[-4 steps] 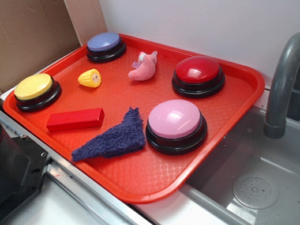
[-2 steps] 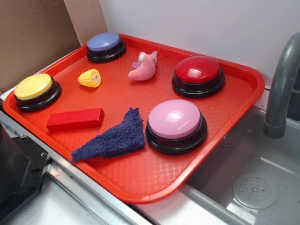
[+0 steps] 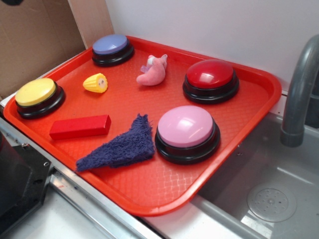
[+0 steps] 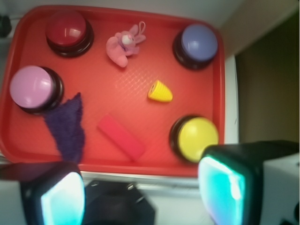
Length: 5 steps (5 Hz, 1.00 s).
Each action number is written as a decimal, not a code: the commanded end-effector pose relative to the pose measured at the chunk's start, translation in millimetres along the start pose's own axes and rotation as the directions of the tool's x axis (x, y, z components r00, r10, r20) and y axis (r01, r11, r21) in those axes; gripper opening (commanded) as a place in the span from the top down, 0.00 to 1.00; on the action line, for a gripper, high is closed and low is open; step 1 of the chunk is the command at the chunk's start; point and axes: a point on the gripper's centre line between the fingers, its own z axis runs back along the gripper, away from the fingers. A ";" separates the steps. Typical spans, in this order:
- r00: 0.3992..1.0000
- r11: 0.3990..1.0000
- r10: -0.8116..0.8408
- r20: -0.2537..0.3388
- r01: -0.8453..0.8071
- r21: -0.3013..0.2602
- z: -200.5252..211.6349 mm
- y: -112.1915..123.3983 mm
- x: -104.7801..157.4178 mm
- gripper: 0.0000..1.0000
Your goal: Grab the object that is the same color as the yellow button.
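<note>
The object, a small ribbed yellow corn piece, lies on the red tray between the yellow button and the blue-purple button. In the wrist view my gripper hangs high above the tray's near edge. It is open and empty, its two pale pads wide apart. A dark bit of it shows at the exterior view's top left corner.
Also on the tray are a red block, a purple cloth, a pink plush rabbit, a pink button and a red button. A grey faucet and sink basin lie right; cardboard stands behind.
A dark bit of my gripper has come into the top left corner of the exterior view. Everything on the tray lies where it did.
</note>
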 end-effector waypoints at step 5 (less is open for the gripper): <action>0.702 0.726 -0.678 -0.218 0.687 -0.045 -173.9 40.0 37.7 0.00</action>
